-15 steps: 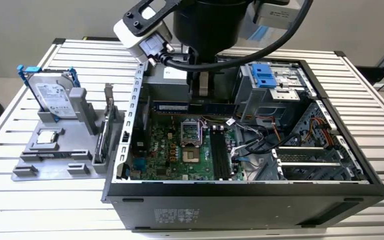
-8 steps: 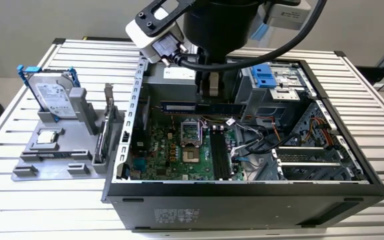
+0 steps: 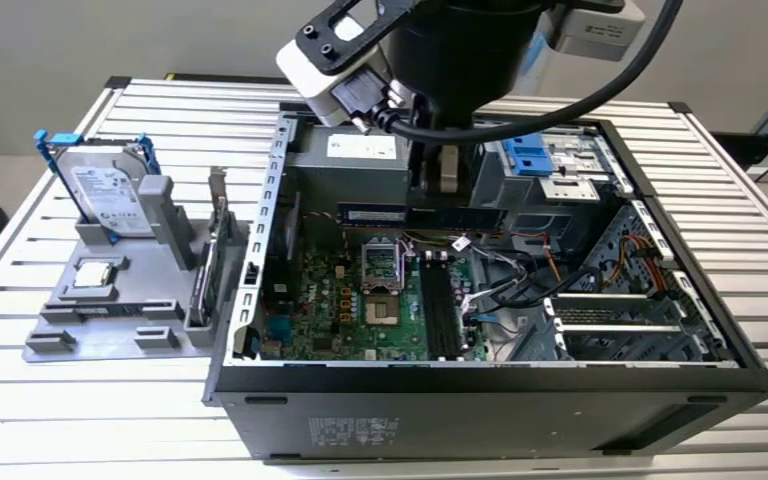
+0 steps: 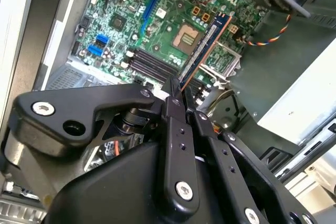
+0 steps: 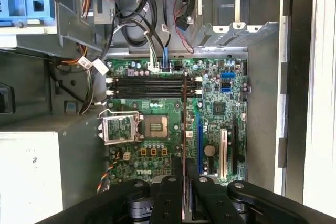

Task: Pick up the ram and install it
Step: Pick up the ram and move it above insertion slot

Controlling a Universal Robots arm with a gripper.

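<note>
Currently I am holding the long, thin, dark circuit-board ram (image 4: 206,46) clamped in my black gripper (image 4: 176,89), hovering it above the green motherboard (image 5: 220,124) inside the open black computer case (image 3: 491,405).

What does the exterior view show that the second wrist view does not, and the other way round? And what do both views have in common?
Exterior view, not the second wrist view: the hard drive standing in its grey holder on the slatted table, beside the open computer case.
Second wrist view, not the exterior view: from close by, how the pincer is shut on the ram.
Both: the ram held above the motherboard, its processor socket and its empty memory slots.
</note>
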